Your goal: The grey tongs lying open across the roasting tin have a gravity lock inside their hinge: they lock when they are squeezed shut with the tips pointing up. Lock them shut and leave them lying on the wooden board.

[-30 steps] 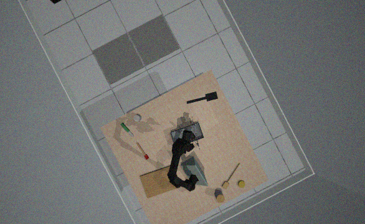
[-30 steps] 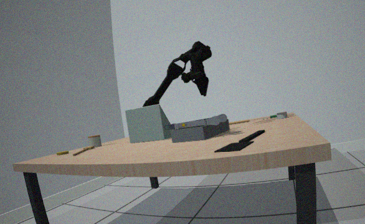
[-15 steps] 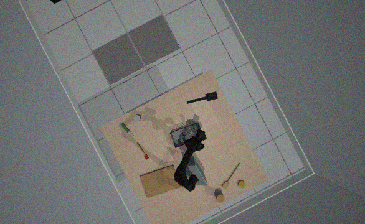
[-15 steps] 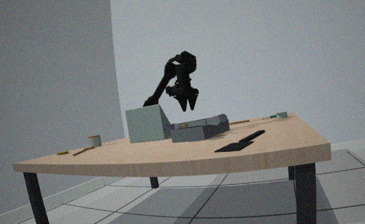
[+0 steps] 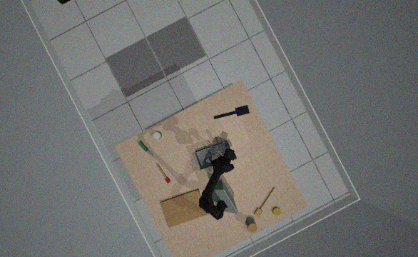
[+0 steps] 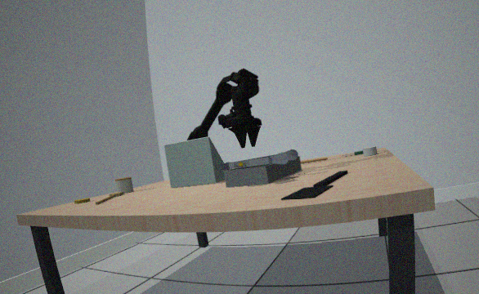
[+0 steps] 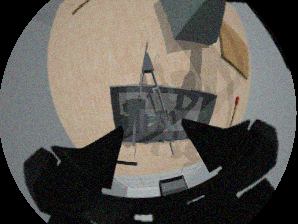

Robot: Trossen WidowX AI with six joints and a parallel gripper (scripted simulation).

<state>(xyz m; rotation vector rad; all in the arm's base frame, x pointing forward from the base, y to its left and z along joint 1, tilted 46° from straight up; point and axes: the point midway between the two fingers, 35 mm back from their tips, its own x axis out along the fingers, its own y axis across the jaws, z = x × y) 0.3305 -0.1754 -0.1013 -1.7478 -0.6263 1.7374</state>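
Observation:
The grey tongs [image 7: 147,64] lie spread open across the roasting tin [image 5: 203,159] [image 6: 245,178] [image 7: 115,102]. In the wrist view their hinge end reaches past the tin's far rim, and the two arms run down over the near rim. My gripper [image 6: 248,145] [image 7: 153,125] is open and empty, fingers pointing down, a little above the tin. In the wrist view the tongs' arms show between and beyond the fingers, not touched by them. The wooden board [image 5: 180,210] [image 7: 234,47] lies flat with nothing on it. The arm hides part of the tin in the top view.
A grey-green block [image 5: 228,200] [image 6: 188,163] [image 7: 200,25] stands beside the tin, near the arm's base. A black spatula [image 5: 242,111] [image 6: 308,192] lies on the tin's other side. A red-tipped brush [image 5: 167,180] [image 7: 237,101] and a green-handled tool [image 5: 143,145] lie toward one table edge.

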